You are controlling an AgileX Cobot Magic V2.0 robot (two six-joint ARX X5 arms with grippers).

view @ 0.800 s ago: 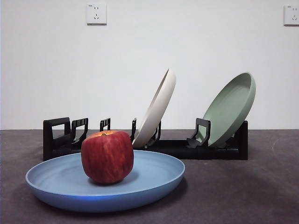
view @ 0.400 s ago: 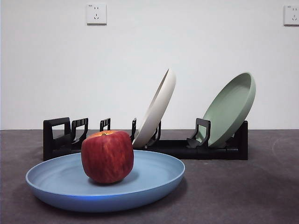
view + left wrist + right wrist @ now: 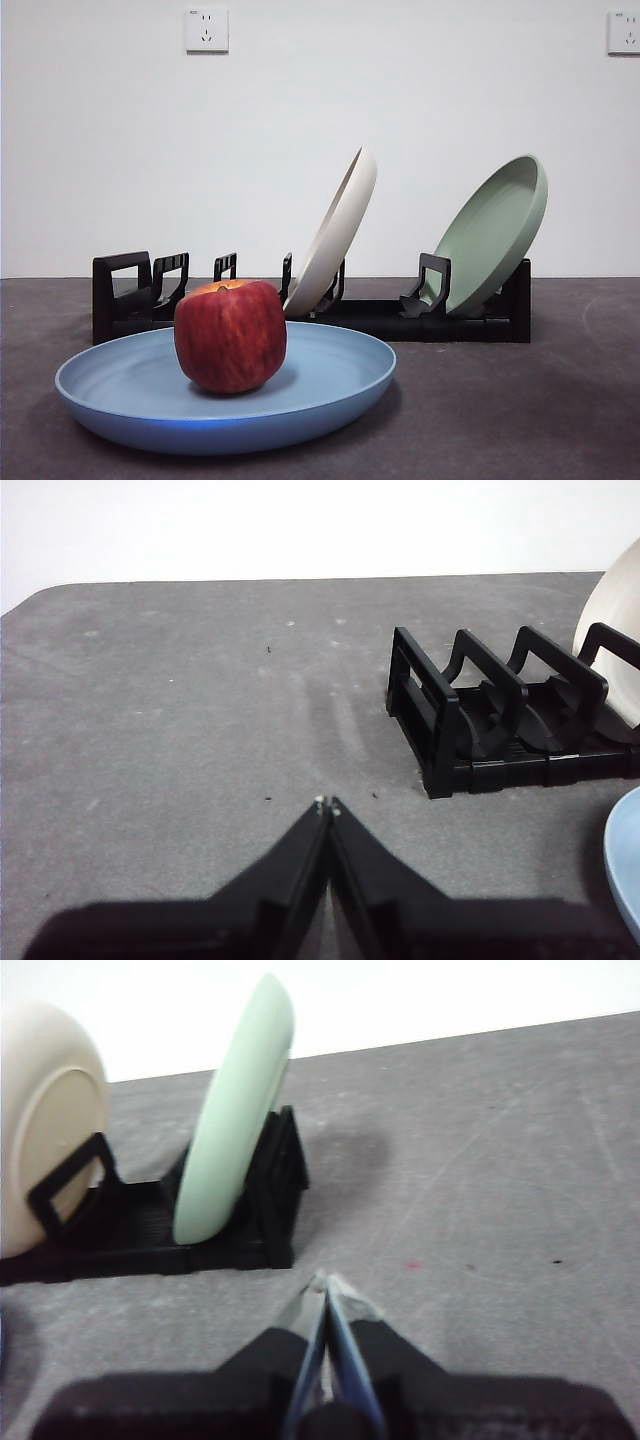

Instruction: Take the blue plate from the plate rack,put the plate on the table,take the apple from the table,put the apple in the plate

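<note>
Dark red, the apple (image 3: pixel 230 335) sits in the blue plate (image 3: pixel 330 385), which lies flat on the grey tabletop (image 3: pixel 520 410) just near of the plate rack (image 3: pixel 455 320); a cream plate (image 3: pixel 335 230) and a sage-green plate (image 3: pixel 495 235) lean in its slots. In the left wrist view, the left gripper (image 3: pixel 326 804) hovers over bare tabletop, jaws together. In the right wrist view, the right gripper (image 3: pixel 326 1285) is likewise closed and empty. Every step looks done; nothing more seems called for.

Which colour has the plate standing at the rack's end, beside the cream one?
Sage green, shown best in the front view.
</note>
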